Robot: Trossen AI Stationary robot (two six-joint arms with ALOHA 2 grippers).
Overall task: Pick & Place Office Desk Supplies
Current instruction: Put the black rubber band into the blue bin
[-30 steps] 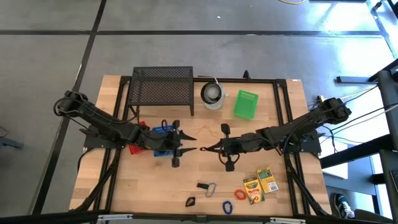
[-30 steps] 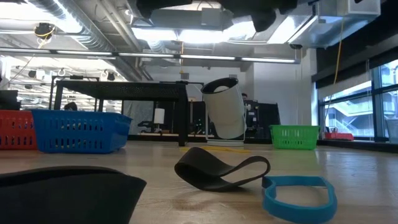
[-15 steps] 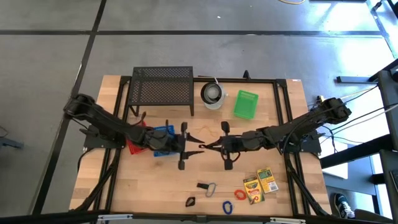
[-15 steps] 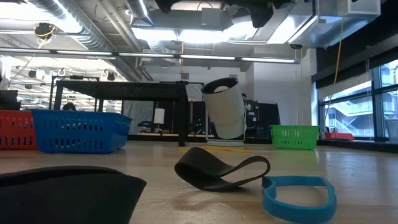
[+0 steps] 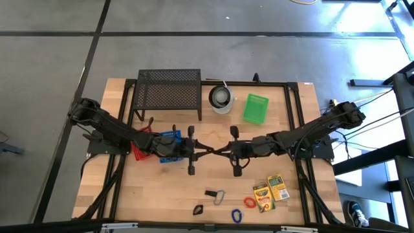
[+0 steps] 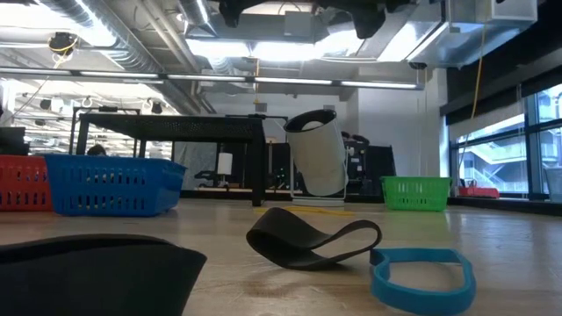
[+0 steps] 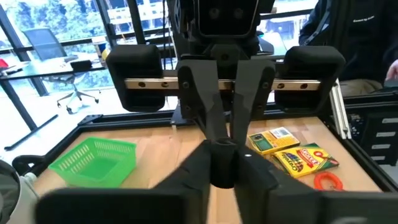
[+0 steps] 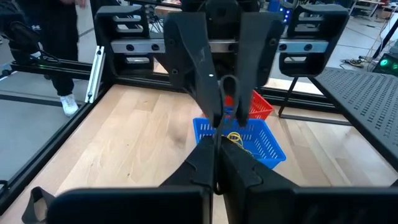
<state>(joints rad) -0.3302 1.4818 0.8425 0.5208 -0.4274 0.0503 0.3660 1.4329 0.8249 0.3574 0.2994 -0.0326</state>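
High above the middle of the table, my left gripper (image 5: 204, 152) and my right gripper (image 5: 218, 153) meet tip to tip. Both are shut on one small thin dark loop (image 8: 228, 86), seemingly a band. More office desk supplies lie on the near right of the table. They are two yellow-green crayon boxes (image 5: 270, 191), a red band (image 5: 250, 202), a blue band (image 5: 236, 215), a black and grey band and a black band (image 5: 198, 209). The low view shows that black band (image 6: 312, 246) and blue band (image 6: 421, 276) flat on the wood. My left gripper has the dark loop's left end (image 7: 222, 157) pinched between its two fingers. It comes in about level from the table's left, and the loop is clear of the table. My right gripper pinches the loop's other end (image 8: 217, 129) between its fingertips, about level from the table's right. The loop reaches on between the left gripper's fingers (image 8: 194, 59).
A blue basket (image 5: 169, 144) and a red basket (image 5: 140, 153) sit under my left arm. At the far edge stand a black mesh rack (image 5: 169, 90), a white cup (image 5: 221, 98) and a green basket (image 5: 255, 108). A person stands beyond the table (image 7: 348, 37).
My left gripper has gone toward the table's right, up to my right gripper's tips. There its open fingers have shut on the dark loop. My right gripper has kept still, holding the loop clear of the table.
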